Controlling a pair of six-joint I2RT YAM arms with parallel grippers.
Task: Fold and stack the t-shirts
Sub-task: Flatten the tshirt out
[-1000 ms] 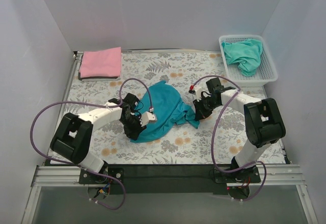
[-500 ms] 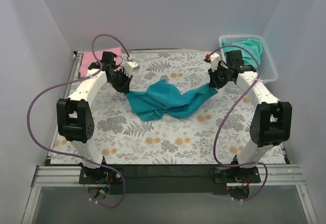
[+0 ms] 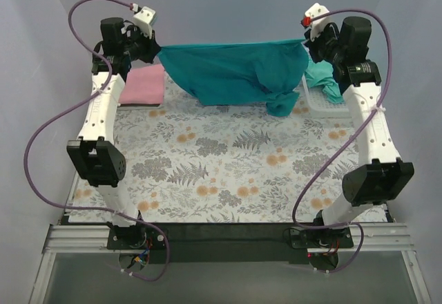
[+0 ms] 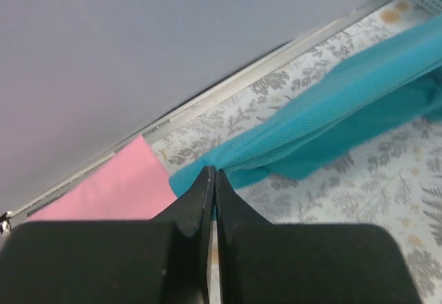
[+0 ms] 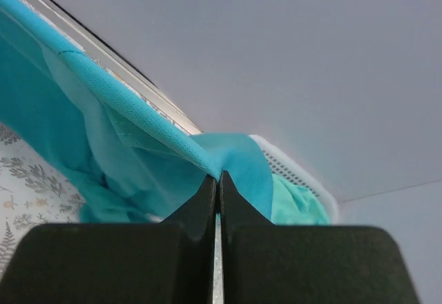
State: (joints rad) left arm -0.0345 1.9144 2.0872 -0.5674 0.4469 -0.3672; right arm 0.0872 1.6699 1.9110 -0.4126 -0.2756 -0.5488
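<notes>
A deep teal t-shirt (image 3: 235,72) hangs stretched in the air above the back of the table, held at both ends. My left gripper (image 3: 156,52) is shut on its left corner (image 4: 207,166), and my right gripper (image 3: 306,47) is shut on its right corner (image 5: 214,162). The shirt's lower part sags, with a bunched lump at the lower right. A folded pink t-shirt (image 3: 143,85) lies at the back left (image 4: 110,190). A crumpled aqua-green t-shirt (image 3: 324,81) sits in the white basket (image 5: 297,204).
The white mesh basket (image 3: 345,107) stands at the back right, partly behind the right arm. Grey floral covering (image 3: 228,166) spreads over the table. White walls enclose the back and both sides. Purple cables loop from both arms.
Both arms have risen high and moved back and apart, lifting the teal shirt off the table and pulling it taut between them. Both grippers are now shut on it.
</notes>
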